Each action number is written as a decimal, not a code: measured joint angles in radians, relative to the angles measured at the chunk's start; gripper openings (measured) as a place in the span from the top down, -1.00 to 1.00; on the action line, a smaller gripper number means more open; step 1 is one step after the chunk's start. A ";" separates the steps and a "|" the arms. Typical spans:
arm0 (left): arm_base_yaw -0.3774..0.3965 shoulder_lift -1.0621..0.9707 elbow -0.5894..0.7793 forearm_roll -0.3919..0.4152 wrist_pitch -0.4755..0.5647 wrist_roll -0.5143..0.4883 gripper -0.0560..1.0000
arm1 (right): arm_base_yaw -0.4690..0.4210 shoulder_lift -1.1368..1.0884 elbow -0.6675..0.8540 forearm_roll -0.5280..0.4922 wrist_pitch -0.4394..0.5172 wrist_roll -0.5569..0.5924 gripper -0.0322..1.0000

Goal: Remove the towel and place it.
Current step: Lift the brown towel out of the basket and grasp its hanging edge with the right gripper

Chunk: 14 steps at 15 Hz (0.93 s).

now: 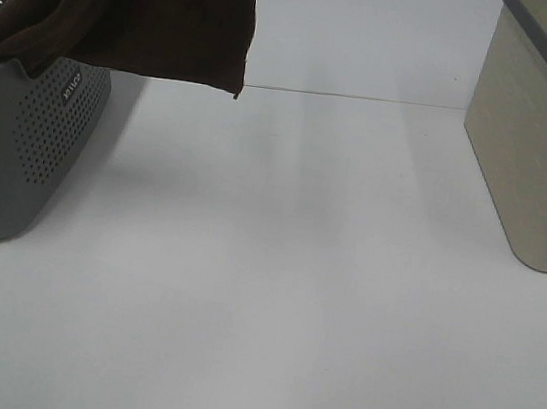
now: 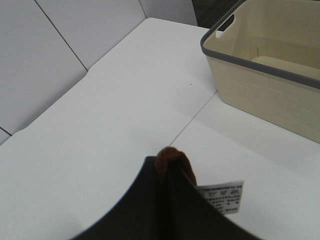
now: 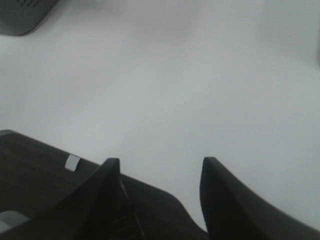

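Left tool is pressed together on a fold of the towel; a rust-brown loop of terry pokes out past its dark fingertips, and the white tag with printed care symbols hangs just beside the pinch. From the high camera, the dark brown cloth hangs in the air at the upper left, its lower hem and one corner free above the white surface, while its left part drapes over the rim of the grey perforated basket. Right tool is spread, with bare surface showing between its two dark fingers; a hard-looking dark shape shows behind them, but nothing sits between them. Well apart, on the right side of the surface, stands a beige bin with a grey rim, nothing visible inside it from the left wrist camera.
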 joint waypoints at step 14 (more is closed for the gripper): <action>0.000 0.001 0.000 -0.090 -0.005 0.001 0.89 | 0.475 1.028 -0.151 1.264 -0.557 -1.582 -0.36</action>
